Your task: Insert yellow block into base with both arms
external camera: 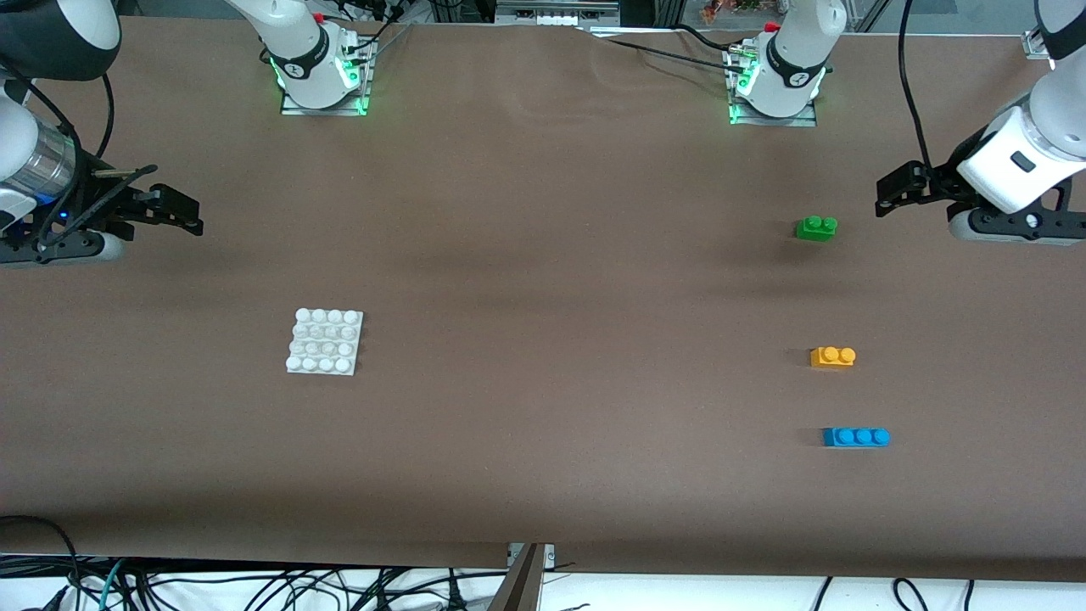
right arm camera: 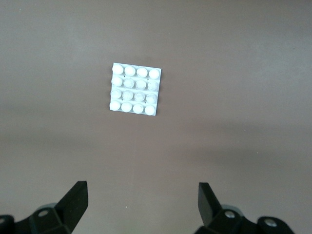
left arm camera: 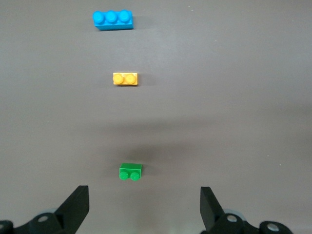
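Starting with both the left gripper point(left arm camera: 141, 207) and right gripper point(right arm camera: 141, 204) open and empty, we lower the left one squarely over the yellow block point(external camera: 832, 356), avoiding the green brick point(external camera: 816, 227).

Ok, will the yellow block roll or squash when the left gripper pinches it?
Probably neither. The yellow block looks like a rigid, flat-sided brick lying flat on the table, so it shouldn't roll. It is small and likely light, so a nudge from the open left gripper might slide it.
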Robot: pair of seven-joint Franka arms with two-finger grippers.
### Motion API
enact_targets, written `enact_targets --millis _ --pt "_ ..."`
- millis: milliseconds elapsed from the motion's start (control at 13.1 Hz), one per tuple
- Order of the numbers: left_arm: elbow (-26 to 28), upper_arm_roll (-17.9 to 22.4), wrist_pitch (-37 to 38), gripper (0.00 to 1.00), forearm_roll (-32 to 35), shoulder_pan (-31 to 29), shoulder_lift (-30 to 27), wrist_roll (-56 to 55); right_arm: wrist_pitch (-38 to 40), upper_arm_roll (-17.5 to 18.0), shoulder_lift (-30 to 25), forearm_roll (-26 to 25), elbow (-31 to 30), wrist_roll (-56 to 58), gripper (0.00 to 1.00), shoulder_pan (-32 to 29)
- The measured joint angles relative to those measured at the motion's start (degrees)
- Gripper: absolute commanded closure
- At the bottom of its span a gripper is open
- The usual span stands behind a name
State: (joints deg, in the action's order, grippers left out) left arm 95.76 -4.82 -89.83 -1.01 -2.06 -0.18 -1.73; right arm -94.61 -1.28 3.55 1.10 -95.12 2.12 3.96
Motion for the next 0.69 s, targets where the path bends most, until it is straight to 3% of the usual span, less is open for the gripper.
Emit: enact_targets --millis 687 --pt "0.0 -0.2 0.2 0.0 0.0 -2.0 0.4 0.1 0.0 0.1 0.0 0.0 0.0 0.0 0.0 0.0"
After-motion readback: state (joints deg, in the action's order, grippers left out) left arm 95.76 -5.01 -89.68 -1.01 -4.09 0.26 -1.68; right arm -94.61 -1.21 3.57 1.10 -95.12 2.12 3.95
